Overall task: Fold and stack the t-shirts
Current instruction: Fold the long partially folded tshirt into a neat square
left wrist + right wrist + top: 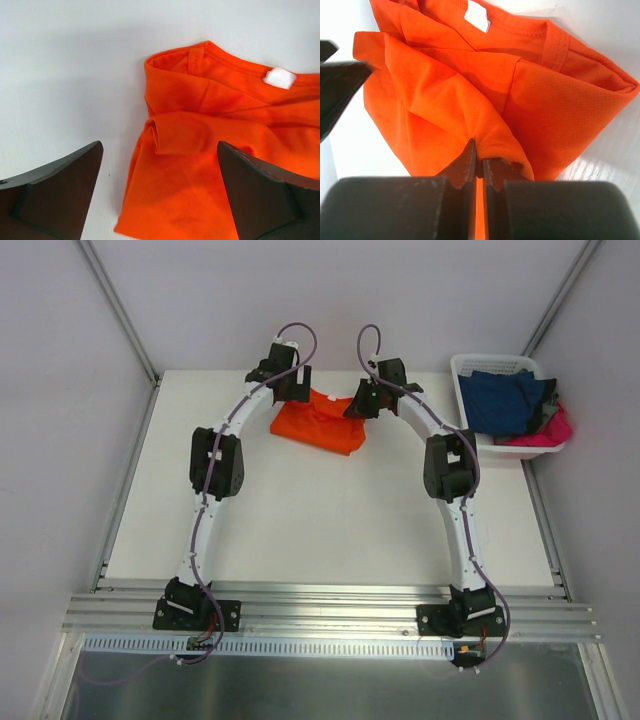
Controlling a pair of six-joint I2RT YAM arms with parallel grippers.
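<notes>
Orange t-shirt point(322, 422) half-folded, far side: left claw point(159, 144) spread, right claw point(479, 155) pinching it; navy shirt point(505, 400), pink shirt point(548, 432) unfolded in the basket point(470, 365).

**Left white-and-black jointed arm** point(215, 465): reaches forward from its base and bows inward, elbow out to the left.

**Left black two-finger gripper** point(159, 146): pointed downward, jaws spread wide, gripping nothing.

**Right white-and-black jointed arm** point(447, 468): mirrored pose, elbow out to the right, wrist turned toward the left arm's wrist.

**Right black two-finger gripper** point(478, 156): jaws pressed together, pinching a fold of the bright orange cloth t-shirt point(485, 85).
</notes>
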